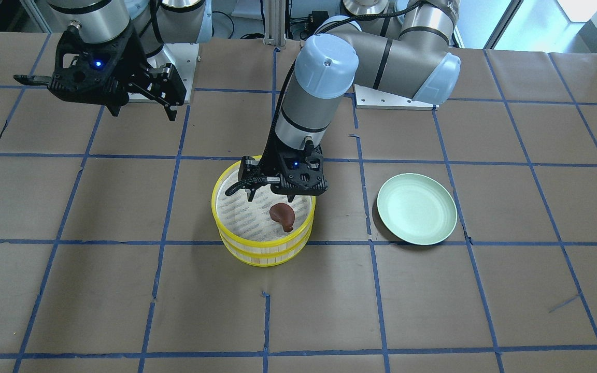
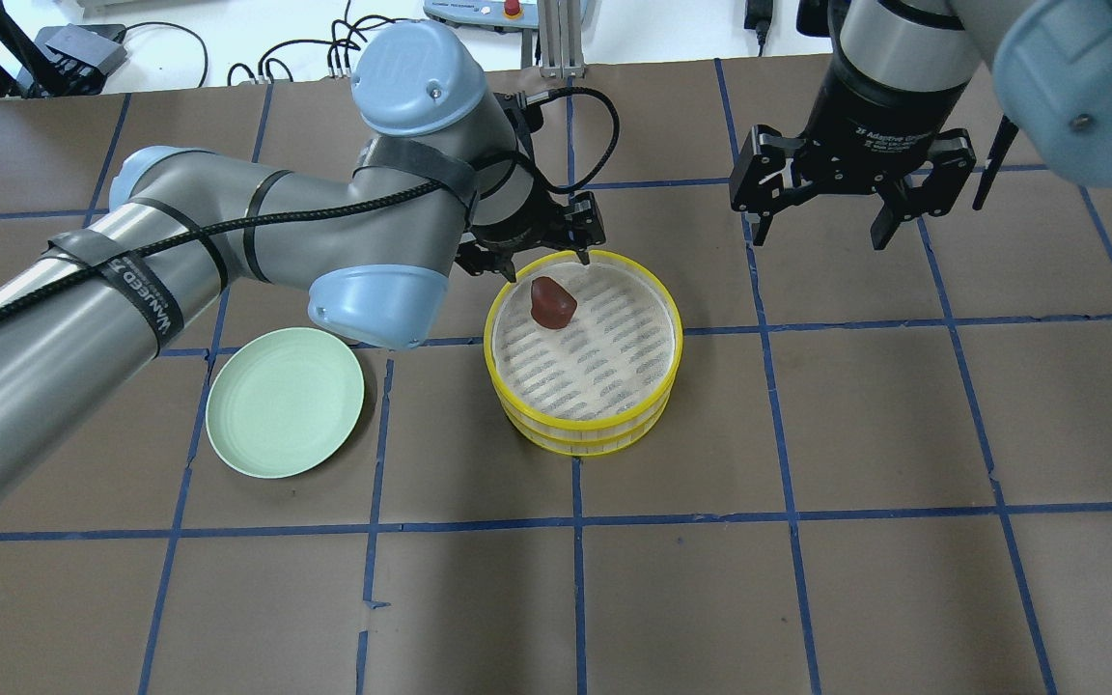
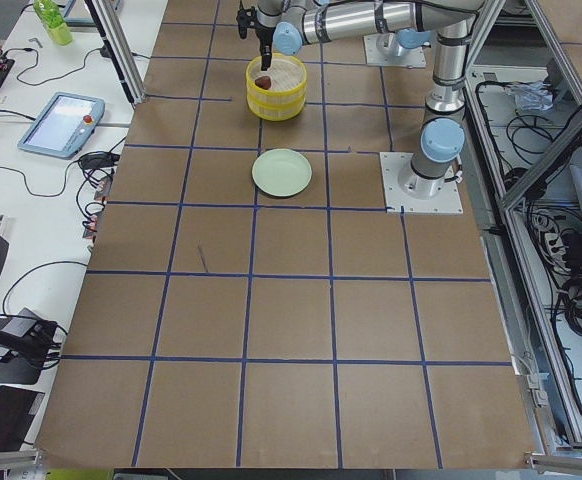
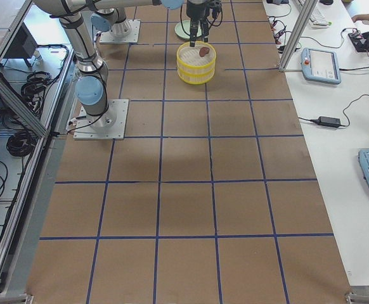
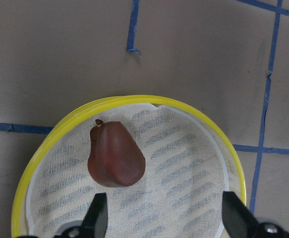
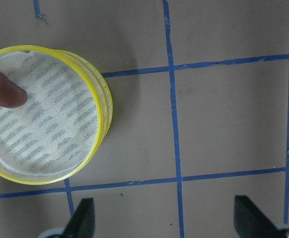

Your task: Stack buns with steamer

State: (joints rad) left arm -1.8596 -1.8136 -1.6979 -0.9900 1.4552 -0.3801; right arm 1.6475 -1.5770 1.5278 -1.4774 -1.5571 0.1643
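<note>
A yellow-rimmed steamer of two stacked tiers stands mid-table, also in the overhead view. A dark reddish-brown bun lies on the striped cloth of the top tier, also seen from overhead and in both wrist views. The white bun is out of view. My left gripper is open and empty, low over the steamer's robot-side rim, next to the brown bun. My right gripper is open and empty, high above the table, apart from the steamer.
A pale green plate lies empty on the table on my left of the steamer. The table is brown board with blue tape lines. The arm bases stand at the robot's edge.
</note>
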